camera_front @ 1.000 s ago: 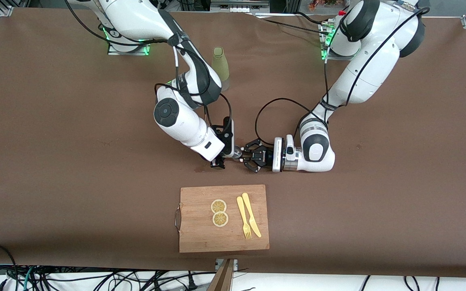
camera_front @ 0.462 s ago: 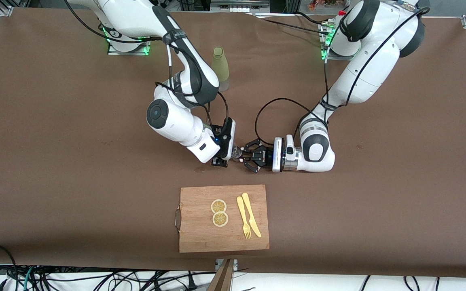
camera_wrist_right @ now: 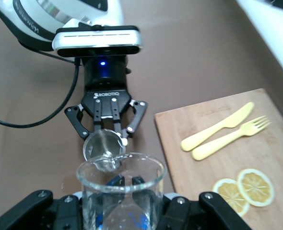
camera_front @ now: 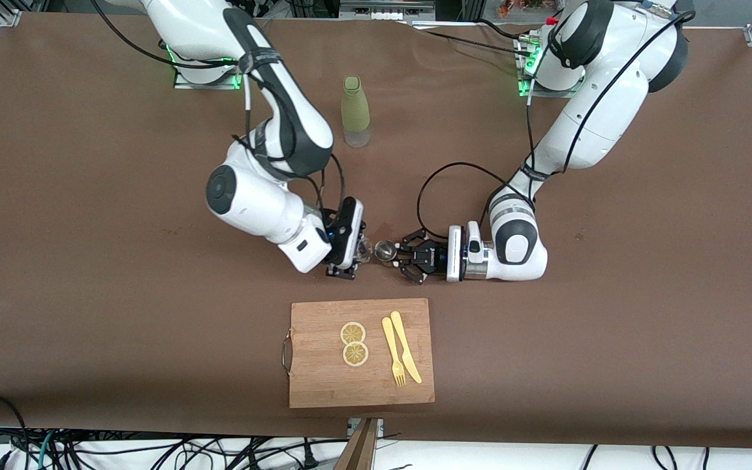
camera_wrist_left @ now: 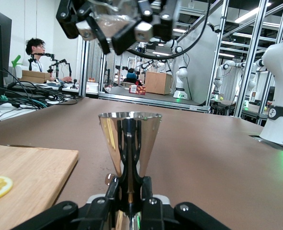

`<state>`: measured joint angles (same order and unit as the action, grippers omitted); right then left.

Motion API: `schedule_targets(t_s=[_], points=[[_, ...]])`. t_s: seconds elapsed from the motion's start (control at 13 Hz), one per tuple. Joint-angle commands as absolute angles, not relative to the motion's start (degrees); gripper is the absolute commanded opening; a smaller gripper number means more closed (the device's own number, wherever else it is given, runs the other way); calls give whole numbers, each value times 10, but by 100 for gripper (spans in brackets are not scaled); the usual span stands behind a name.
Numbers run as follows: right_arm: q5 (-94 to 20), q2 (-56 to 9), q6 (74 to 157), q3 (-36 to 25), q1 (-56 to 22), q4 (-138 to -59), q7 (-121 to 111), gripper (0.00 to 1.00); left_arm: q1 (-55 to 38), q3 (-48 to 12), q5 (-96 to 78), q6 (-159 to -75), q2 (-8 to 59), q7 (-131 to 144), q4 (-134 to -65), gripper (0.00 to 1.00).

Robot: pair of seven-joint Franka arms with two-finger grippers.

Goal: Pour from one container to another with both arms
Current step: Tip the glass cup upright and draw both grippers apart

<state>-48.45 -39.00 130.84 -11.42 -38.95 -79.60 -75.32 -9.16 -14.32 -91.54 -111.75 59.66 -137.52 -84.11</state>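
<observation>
In the front view, the two arms meet over the middle of the table, between the green bottle and the cutting board. The left gripper lies low and level and grasps a small metal cup that it holds above the table. The right gripper is just beside it and carries a clear glass. I think the two vessels are brought mouth to mouth so that one can pour into the other. On the board lie two lemon slices, a yellow fork and a yellow knife. They play no part in this step.

In the left wrist view, the left gripper is clenched around the narrow waist of the metal cup, so the cup stays upright with its mouth free. The right gripper hangs above it with the glass tilted between its fingers. On a white robot base at the edge of this view I read the letters "FRAN"; the rest is cut off.

In the right wrist view, the glass is close to the camera, held tilted in the right gripper; only the gripper's body shows, at the bottom corners. Through and past it I see the metal cup in the left gripper. The writing on the left gripper's black body is too small for me to read.
</observation>
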Motion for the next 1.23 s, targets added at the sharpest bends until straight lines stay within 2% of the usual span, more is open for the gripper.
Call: schedule_targets(t_s=[0.0,0.38,0.54,0.77,1.0,1.15], points=[[-559,-369,1256,-109,-345,-813,-834,0,-70,-129,-926,-1079,590,-1423,-847,0],[-645,-370,1150,-108,-243,-830,-988,0,-10,-74,-860,-948,590,-1437,-854,0],[-672,-378,1097,-108,-194,-840,-1057,0,10,-33,-839,-876,591,-1452,-857,0],[-693,-381,1071,-107,-138,-888,-1150,0,38,22,-809,-780,592,-1485,-859,0],[-766,-424,994,-105,-74,-913,-1267,0,60,77,-767,-710,590,-1508,-858,0],[-776,-452,952,-105,-38,-921,-1325,0,79,104,-737,-678,592,-1540,-859,0]])
